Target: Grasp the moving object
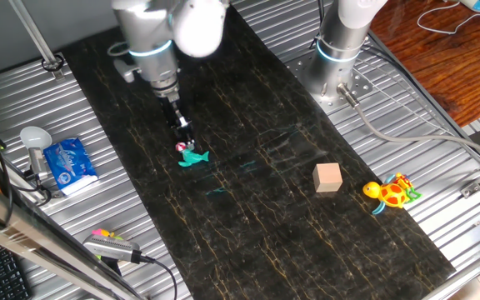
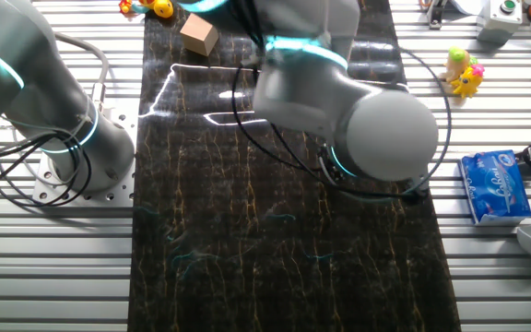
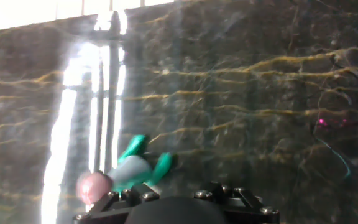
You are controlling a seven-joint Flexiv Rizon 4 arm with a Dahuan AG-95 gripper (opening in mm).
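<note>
The gripper (image 1: 182, 136) is hanging low over the dark worktop (image 1: 248, 208), w/ the teal toy figure (image 1: 193, 156) lying just below and beside the jaws, maybe touching the tips. In the hand view the figure (image 3: 131, 168) is sitting left of center, pink-and-white end nearest the camera, long axis running diagonally up and away. The jaws are standing about half open; fingers are visible. Likely needs a small shift toward the figure before closing.

I see the small teal-green toy figure (image 1: 194, 156) (image 3: 135, 168) lying flat on the dark marbled mat, its pink-and-white end up, thin fins spread sideways.
</note>
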